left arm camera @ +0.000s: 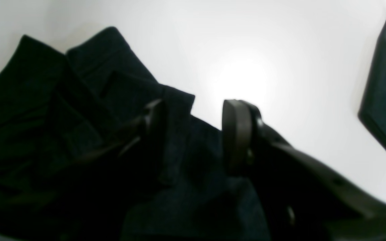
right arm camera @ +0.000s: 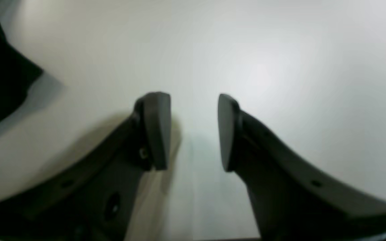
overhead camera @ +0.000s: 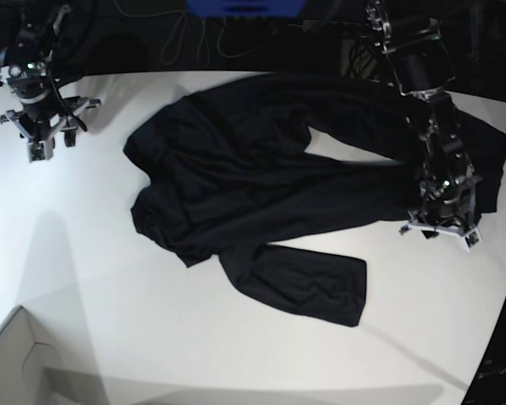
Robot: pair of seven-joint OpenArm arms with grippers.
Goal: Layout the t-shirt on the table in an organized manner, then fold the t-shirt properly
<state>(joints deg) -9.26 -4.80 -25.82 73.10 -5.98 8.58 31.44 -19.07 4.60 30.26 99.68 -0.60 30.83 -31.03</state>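
We are seeing the left gripper (left arm camera: 193, 134) blurring darkly into the t-shirt (left arm camera: 62, 117), so whether its fingers are pinching fabric is staying unclear, while the base view is cutting off the box corner (overhead camera: 21, 363) and the table (overhead camera: 236, 354) at its edges.

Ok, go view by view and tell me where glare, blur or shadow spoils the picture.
Left wrist view: a bright glare patch on the table, and the t-shirt is nearly featureless black, soft-focused. Right wrist view: blurred overall, the right hand casting a soft shadow. Base view: sharpest, edges bowed, long faint arm shadows on the tabletop.
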